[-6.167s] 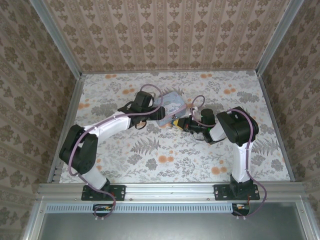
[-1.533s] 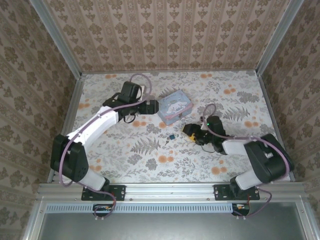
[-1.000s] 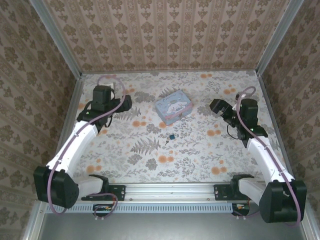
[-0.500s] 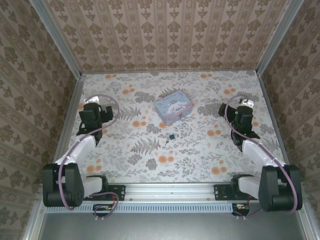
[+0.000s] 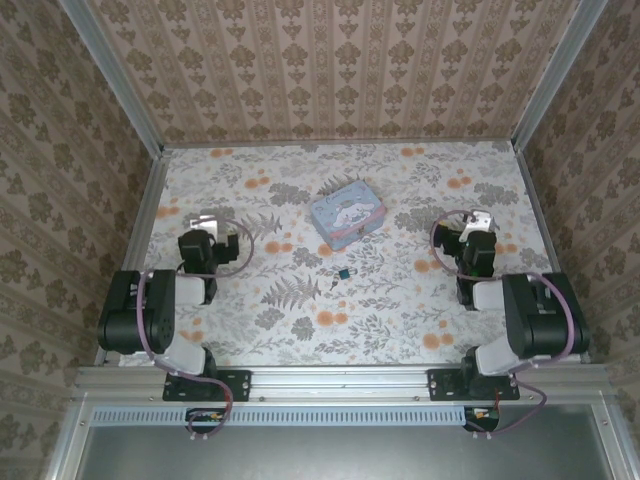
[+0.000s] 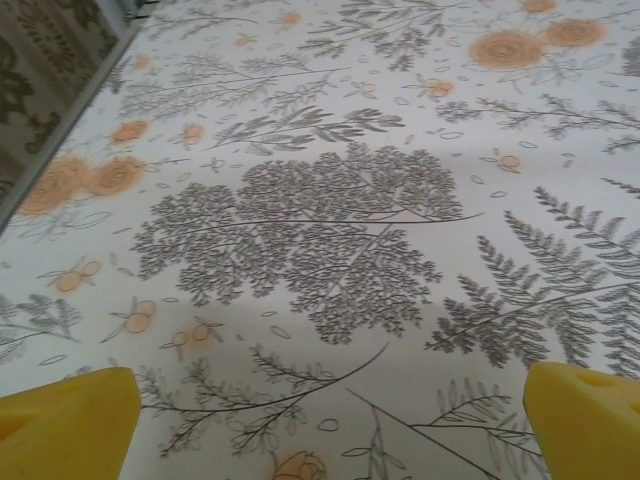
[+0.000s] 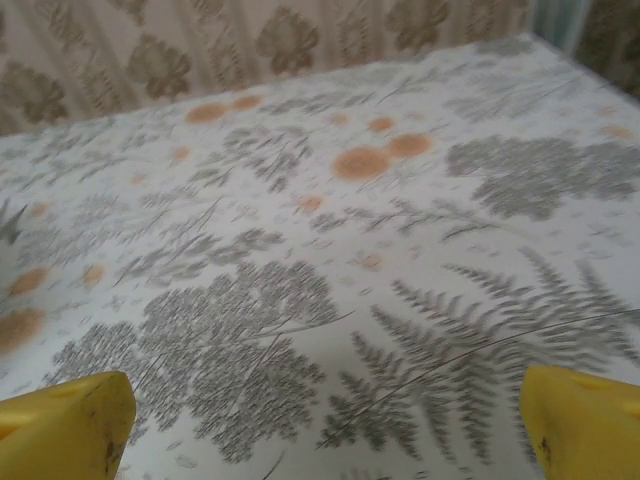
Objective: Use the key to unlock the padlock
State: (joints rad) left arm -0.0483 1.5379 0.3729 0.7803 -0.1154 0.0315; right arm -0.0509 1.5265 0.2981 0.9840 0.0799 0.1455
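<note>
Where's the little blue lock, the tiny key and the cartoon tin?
padlock (image 5: 343, 273), top view, on its blue body.
key (image 5: 330, 284), top view, on its dark sliver.
tin (image 5: 347, 215), top view, on its lid.

From above, the padlock (image 5: 343, 273) and the key (image 5: 331, 284) are too small to show the shackle's state (the key is a mere dark speck). The picture edges cut off the yellow fingertips (image 6: 65, 425) of the left gripper (image 6: 325, 430) and the right gripper (image 7: 325, 425), whose view is blurred.
</note>
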